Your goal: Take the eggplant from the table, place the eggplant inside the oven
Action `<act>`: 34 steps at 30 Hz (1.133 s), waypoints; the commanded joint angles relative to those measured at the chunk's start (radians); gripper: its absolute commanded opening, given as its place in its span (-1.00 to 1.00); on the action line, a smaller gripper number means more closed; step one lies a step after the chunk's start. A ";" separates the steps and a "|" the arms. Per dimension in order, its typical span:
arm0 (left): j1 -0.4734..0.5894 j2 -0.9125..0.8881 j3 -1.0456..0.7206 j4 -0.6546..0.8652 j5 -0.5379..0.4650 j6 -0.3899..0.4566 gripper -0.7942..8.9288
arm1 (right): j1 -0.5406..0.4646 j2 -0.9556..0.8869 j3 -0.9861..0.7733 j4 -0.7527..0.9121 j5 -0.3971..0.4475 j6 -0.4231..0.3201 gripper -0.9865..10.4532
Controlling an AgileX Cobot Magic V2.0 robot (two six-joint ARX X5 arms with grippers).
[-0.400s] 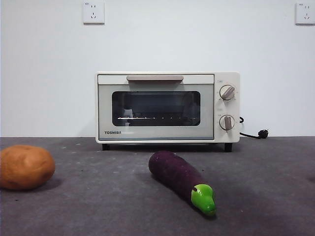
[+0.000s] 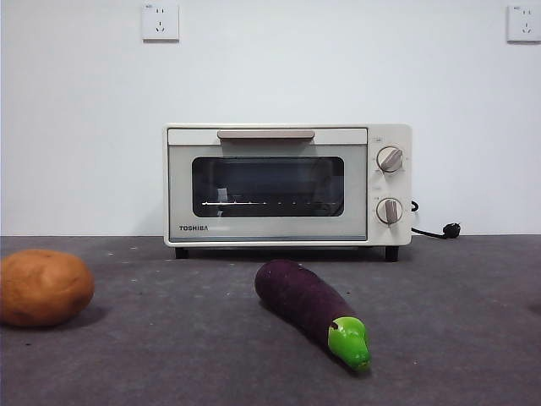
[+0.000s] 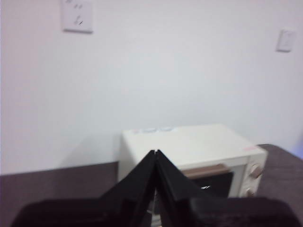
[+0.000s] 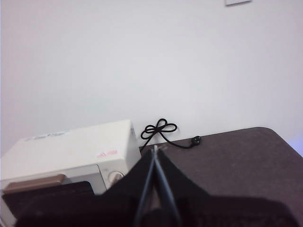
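Nothing is being moved since the earlier front view: the eggplant [image 2: 311, 309] is lying untouched on the worktop [image 2: 473, 338] before the closed oven [image 2: 287, 184], while both the left pincer [image 3: 155, 153] and right pincer [image 4: 155, 150] are being held together aloft, so grasping is yet to begin.

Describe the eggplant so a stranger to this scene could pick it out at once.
Find the cream oven standing against the white wall. On the grey table in front of it, slightly toward the knob side, lies the eggplant. It is long and dark purple with a bright green cap pointing at the camera, unlike the round orange-brown potato far off to its side.
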 commanded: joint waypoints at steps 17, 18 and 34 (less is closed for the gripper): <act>-0.184 0.334 0.584 -0.201 0.007 0.034 -0.85 | 0.006 0.341 0.611 -0.159 -0.103 -0.002 -0.84; -0.188 0.349 0.610 -0.214 0.007 0.040 -0.85 | 0.006 0.352 0.636 -0.174 -0.107 -0.001 -0.84; -0.244 0.454 0.798 -0.331 0.007 0.084 -0.85 | 0.006 0.529 0.974 -0.404 -0.310 0.081 -0.84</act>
